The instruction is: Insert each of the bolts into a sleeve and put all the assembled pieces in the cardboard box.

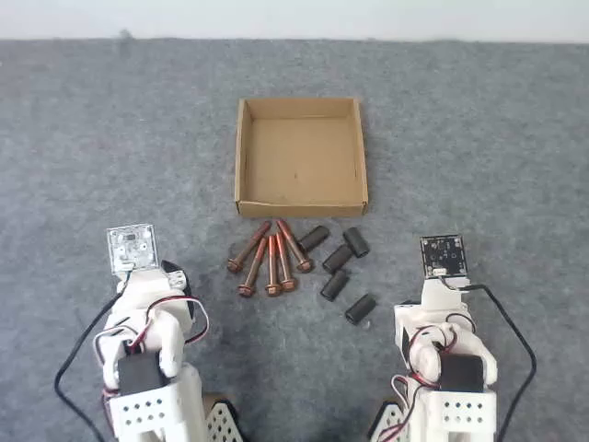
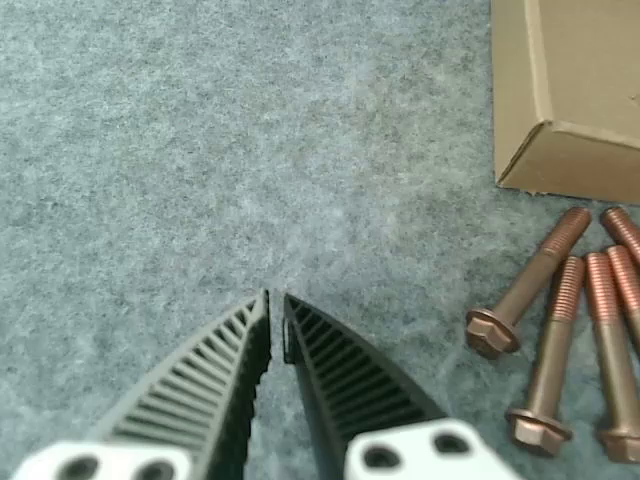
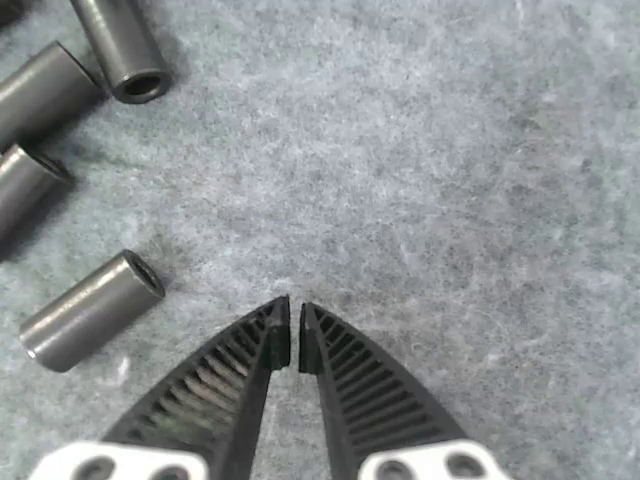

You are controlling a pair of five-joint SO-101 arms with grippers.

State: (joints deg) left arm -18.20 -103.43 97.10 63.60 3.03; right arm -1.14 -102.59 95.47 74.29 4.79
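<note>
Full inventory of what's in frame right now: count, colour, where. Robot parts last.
cardboard box: 1, brown, open top, on the far side of the parts, mid-table
bolts: 5, copper, fanned out just in front of the box, on the left arm's side
sleeves: 5, dark grey, lying loose beside the bolts, on the right arm's side; none has a bolt in it
mat: 1, grey, under everything
left gripper: 1, black jaws on a white body, jaws shut on nothing, over bare mat beside the bolts
right gripper: 1, black jaws on a white body, jaws shut on nothing, over bare mat beside the sleeves
</note>
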